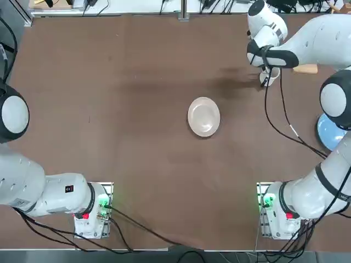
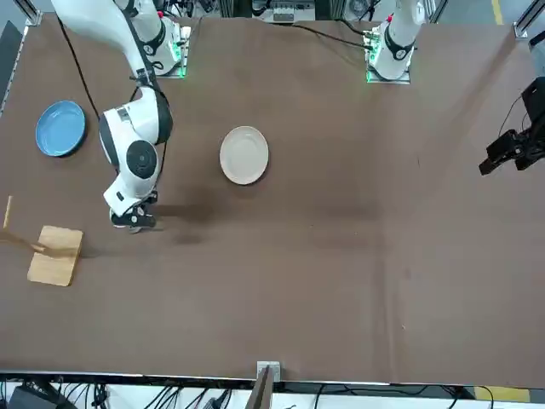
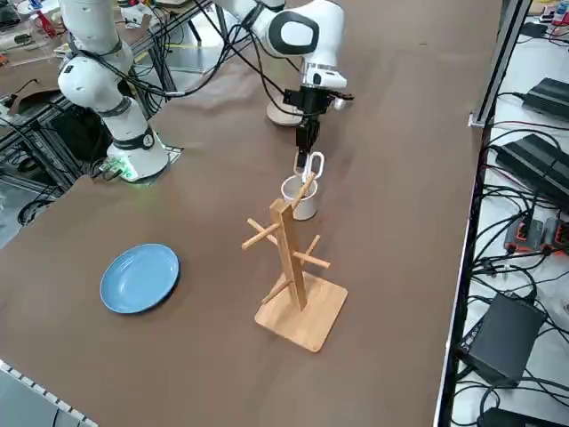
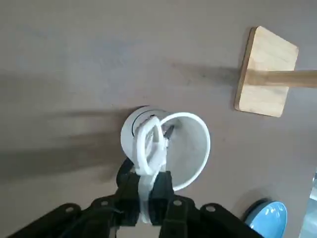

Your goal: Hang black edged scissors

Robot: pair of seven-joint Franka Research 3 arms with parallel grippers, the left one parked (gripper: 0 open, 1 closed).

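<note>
Scissors [image 4: 148, 141] x1 pinched in R gripper [image 4: 147, 191] over 1 mug [image 4: 185, 148]; 2 plates [image 3: 140, 277].

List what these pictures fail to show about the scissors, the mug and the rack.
- Black edged scissors: blades hidden inside the white mug in the wrist view; the right gripper covers the grip point.
- Top view: the arm hides mug and scissors; only the rack base's edge shows.
- Front view: the rack post is foreshortened, pegs unreadable.
- Side view: the rack overlaps the mug.
</note>
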